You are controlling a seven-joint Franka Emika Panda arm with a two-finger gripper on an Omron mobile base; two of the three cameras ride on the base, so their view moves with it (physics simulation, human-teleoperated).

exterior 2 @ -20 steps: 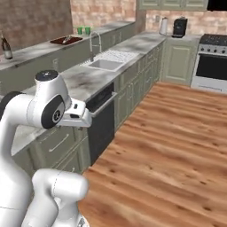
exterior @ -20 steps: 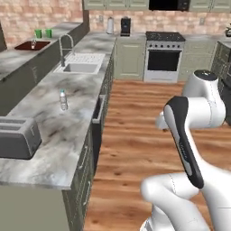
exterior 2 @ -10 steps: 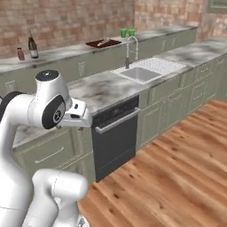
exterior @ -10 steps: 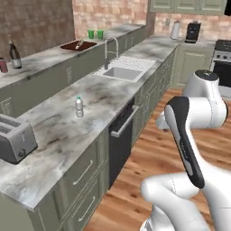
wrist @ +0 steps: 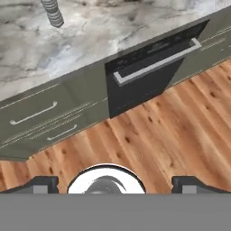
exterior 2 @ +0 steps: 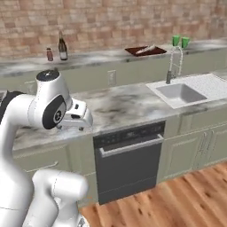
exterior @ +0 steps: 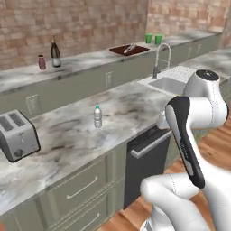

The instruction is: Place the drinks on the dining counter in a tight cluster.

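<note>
two bottles (exterior: 55, 52) now nearer in view after base turn; end effector (wrist: 115, 185) wide open, empty.

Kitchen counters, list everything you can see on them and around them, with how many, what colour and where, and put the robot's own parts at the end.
wine bottle: one, dark with pale label, on the raised dining counter, left part.
maroon bottle: one, short, just left of the wine bottle.
water bottle: one, clear with light blue cap, on the lower worktop.
toaster: one, silver, left end of the worktop.
tray: one, dark red, on the dining counter.
cups: two, green, right of the tray.
sink: one, pale, with grey tap.
dishwasher: one, black, under the worktop.
floor: wood.
arm: white, dark joints.
fingers: two, dark, spread wide, holding nothing.
</note>
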